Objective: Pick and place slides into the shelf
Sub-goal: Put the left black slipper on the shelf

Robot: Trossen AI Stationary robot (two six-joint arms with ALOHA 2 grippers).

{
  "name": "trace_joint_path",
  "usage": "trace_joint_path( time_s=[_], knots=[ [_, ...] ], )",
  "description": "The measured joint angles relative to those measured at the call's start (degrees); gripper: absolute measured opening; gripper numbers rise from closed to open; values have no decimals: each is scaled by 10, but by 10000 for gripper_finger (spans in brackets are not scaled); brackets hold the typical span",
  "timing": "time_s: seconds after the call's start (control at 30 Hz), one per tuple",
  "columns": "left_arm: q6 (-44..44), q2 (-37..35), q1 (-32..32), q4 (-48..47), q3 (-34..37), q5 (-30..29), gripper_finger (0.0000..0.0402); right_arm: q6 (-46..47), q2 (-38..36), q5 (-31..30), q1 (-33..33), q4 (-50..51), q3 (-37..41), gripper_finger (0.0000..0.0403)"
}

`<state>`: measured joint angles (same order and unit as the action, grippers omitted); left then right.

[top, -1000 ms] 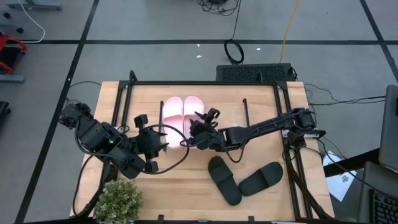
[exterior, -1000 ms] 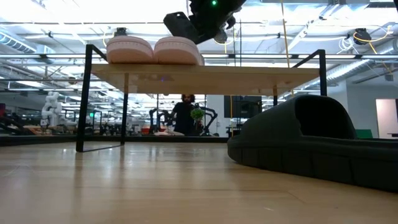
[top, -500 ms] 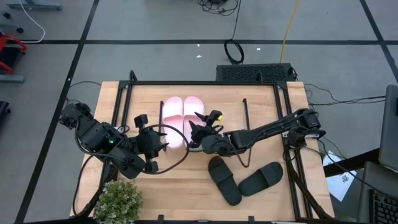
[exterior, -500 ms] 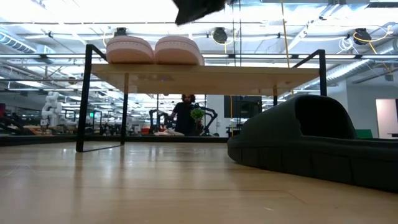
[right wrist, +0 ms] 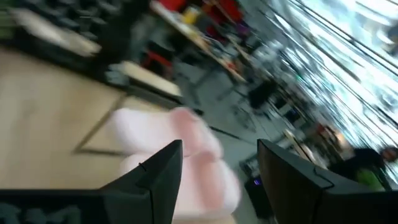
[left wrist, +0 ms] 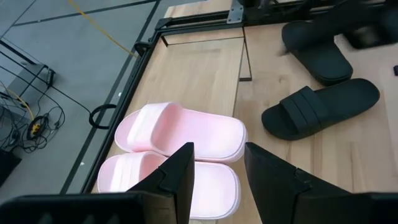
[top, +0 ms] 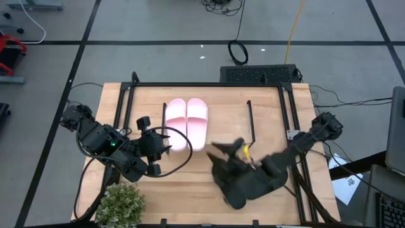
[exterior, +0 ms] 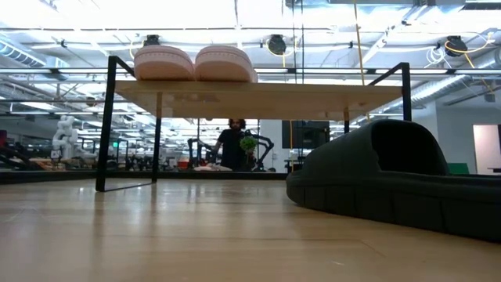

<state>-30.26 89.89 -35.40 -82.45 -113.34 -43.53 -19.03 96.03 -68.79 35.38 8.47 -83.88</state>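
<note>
Pink pair of slides (top: 186, 121) is sitting side by side on the shelf (top: 266, 107) board, toward the end nearer the L arm – the rest of the board beside them is lying bare. Low view: both pink slides (exterior: 194, 64) are resting on top of the shelf (exterior: 313, 92), straps up.

Black pair is lying on the counter (top: 183, 190) just off the shelf's front edge, on the R-arm side. One black slide (left wrist: 320, 109) and the other (left wrist: 316, 46) are showing in L wrist view, angled to each other, close together. In the low view one black slide (exterior: 395, 176) is filling the near foreground on the counter, under no part of the shelf.

R gripper (top: 229, 152) is hovering over the black pair, blurred in the high view; fingers (right wrist: 158, 171) are standing about half open w/ nothing between them – no grip on either slide.

L gripper (top: 161, 142) is waiting at the shelf's front edge, just beside the pink pair. Its fingers (left wrist: 177, 177) are standing partly apart, nothing held.

Potted plant (top: 120, 202) is sitting at the counter corner near the L arm. A person (exterior: 231, 145) is standing far off in the room beyond the shelf.
</note>
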Motion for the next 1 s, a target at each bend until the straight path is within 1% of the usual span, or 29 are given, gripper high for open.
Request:
trace_joint_path(
  time_s=[0.03, 0.07, 0.17, 0.27, 0.37, 0.5, 0.67, 0.83, 0.9, 1.0],
  knots=[
    [0, 0, 0, 0, 0, 0, 141, 19, -1, 5, 20, 33, 0, 199],
    [0, 0, 0, 0, 0, 0, 141, 41, -1, 21, 38, 69, 0, 199],
    [0, 0, 0, 0, 0, 0, 141, 140, 0, 110, 83, 145, 0, 199],
    [0, 0, 0, 1, 0, 0, 141, 249, 5, 182, 108, 181, 0, 199],
    [-2, 0, 0, 10, 0, 0, 141, 326, 9, 219, 121, 197, 20, 199],
    [10, 0, -2, 54, 0, 16, 141, 390, 10, 240, 127, 197, 65, 199],
    [82, 27, -12, 152, -1, 51, 140, 449, 10, 241, 130, 222, 97, 199],
    [127, 88, -23, 222, 0, 105, 140, 529, 10, 239, 132, 326, 98, 199],
    [131, 115, -25, 235, 0, 120, 140, 571, 9, 242, 132, 378, 98, 199],
    [121, 155, -25, 256, 0, 126, 140, 633, 9, 264, 131, 455, 99, 199]
  ],
)
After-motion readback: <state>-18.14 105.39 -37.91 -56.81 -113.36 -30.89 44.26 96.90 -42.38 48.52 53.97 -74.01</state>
